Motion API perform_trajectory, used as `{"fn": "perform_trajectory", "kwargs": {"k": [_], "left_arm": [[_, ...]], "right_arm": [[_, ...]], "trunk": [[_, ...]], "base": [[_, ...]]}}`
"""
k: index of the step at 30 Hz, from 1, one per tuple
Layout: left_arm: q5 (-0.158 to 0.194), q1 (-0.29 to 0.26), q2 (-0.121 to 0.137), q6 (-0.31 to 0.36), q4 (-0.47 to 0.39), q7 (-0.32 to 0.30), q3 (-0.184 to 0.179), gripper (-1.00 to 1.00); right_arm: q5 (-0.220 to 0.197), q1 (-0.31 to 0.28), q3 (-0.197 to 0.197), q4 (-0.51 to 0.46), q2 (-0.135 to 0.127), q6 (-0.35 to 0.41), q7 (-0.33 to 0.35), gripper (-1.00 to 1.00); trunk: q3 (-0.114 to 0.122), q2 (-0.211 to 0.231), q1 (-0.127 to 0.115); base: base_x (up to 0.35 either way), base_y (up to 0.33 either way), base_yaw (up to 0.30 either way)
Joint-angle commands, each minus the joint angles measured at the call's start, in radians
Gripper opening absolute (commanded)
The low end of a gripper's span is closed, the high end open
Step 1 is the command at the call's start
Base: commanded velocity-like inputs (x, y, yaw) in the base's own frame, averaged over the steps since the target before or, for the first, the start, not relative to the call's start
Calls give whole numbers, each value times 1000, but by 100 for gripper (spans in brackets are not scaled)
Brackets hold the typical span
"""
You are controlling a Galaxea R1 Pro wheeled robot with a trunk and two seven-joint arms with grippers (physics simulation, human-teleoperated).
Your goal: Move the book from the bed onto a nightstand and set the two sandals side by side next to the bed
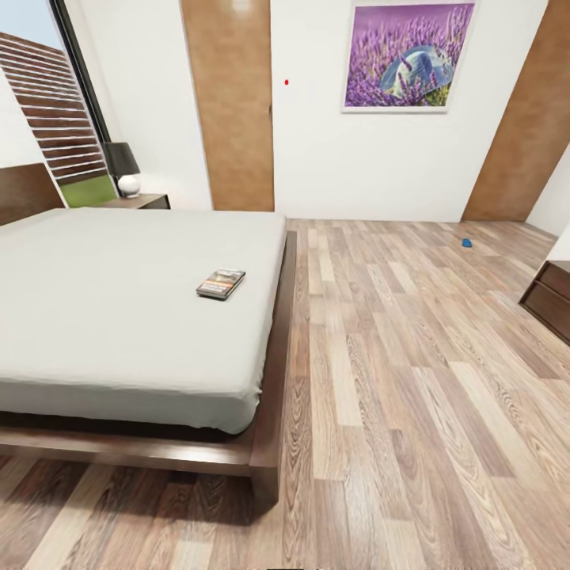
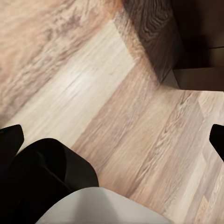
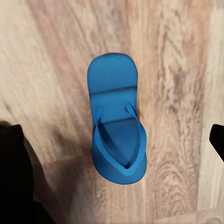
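A bedroom seen from the robot's head. The bed [image 1: 119, 317] fills the left half, pale grey mattress on a dark frame. The book [image 1: 221, 283] lies flat on the mattress near its right edge. A nightstand [image 1: 141, 201] stands beyond the bed by the window, carrying a lamp [image 1: 123, 168]. One blue sandal [image 1: 466, 243] lies far off on the plank floor [image 1: 396, 380], near the back wall. A purple flower picture [image 1: 408, 55] hangs above.

The right gripper [image 3: 114, 140] points down at the floor with its dark fingers [image 3: 14, 154] spread wide apart; another sandal [image 3: 116, 126] lies flat between them, untouched, strap up.

The left gripper [image 2: 114, 135] also has its fingers wide apart, holding nothing, over bare floor, with a dark wooden corner [image 2: 154, 37] just ahead.
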Motion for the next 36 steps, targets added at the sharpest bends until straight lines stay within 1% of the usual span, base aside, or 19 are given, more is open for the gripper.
{"fn": "perform_trajectory", "kwargs": {"k": [1, 6, 12, 20, 27, 36], "left_arm": [[6, 0, 0, 11, -1, -3, 1, 100], [6, 0, 0, 11, -1, -3, 1, 100], [6, 0, 1, 11, 0, -4, 1, 100], [6, 0, 1, 11, 0, -7, 1, 100], [6, 0, 3, 13, -1, -16, 1, 100], [6, 0, 7, 15, 0, -78, 2, 100]], "right_arm": [[-1, 0, -3, -1, 0, 4, 2, 100], [-3, 0, -3, -1, -1, -12, 3, 100], [-3, 0, -10, -2, -6, -68, 7, 100], [-4, -1, -14, -7, -22, -85, 10, 100], [-4, -12, -14, -14, -25, -77, 10, 100], [-3, -46, -12, -15, -24, -30, 9, 100]], "trunk": [[-5, -1, 0], [-24, -2, 3], [-47, -3, 5], [-78, -5, 9], [-105, -7, 12], [-140, -9, 16]], "base": [[0, 0, 0], [0, 0, 0], [0, 0, 0], [0, 0, 0], [0, 0, 0], [0, 0, 0]]}}
